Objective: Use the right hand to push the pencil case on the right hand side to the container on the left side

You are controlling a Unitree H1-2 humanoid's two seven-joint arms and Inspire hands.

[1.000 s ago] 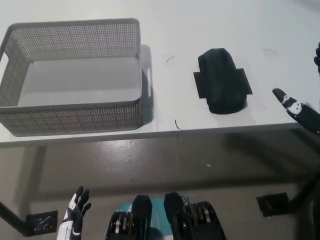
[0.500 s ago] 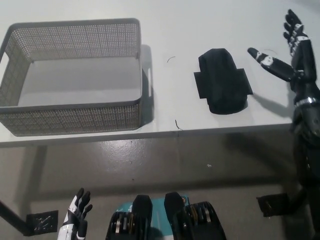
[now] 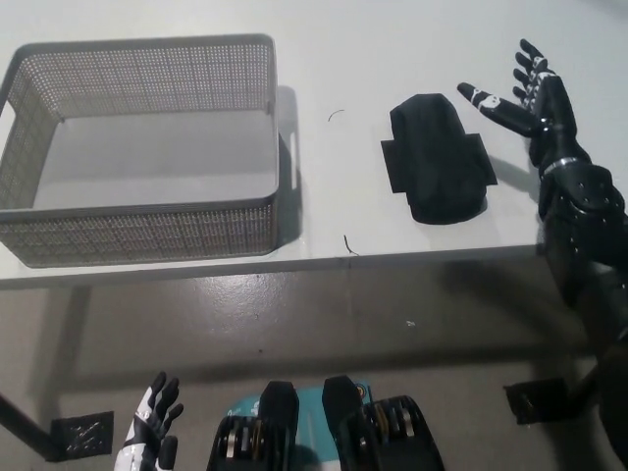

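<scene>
The right hand (image 3: 530, 98) hangs over the worktop (image 3: 412, 39) with fingers (image 3: 486, 101) spread wide and holding nothing, a flat shape that suits pushing. The pencil case (image 3: 435, 159) lies just beside the fingertips, toward the container (image 3: 147, 147), which stands well apart, so it seems a sideways sweep is prepared. The left hand (image 3: 152, 432) rests low, fingers apart.

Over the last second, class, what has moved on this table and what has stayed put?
The black right hand came down from the table's right edge and swung left toward the pencil case, open, not touching it. The pencil case, basket and left hand stayed put.
</scene>
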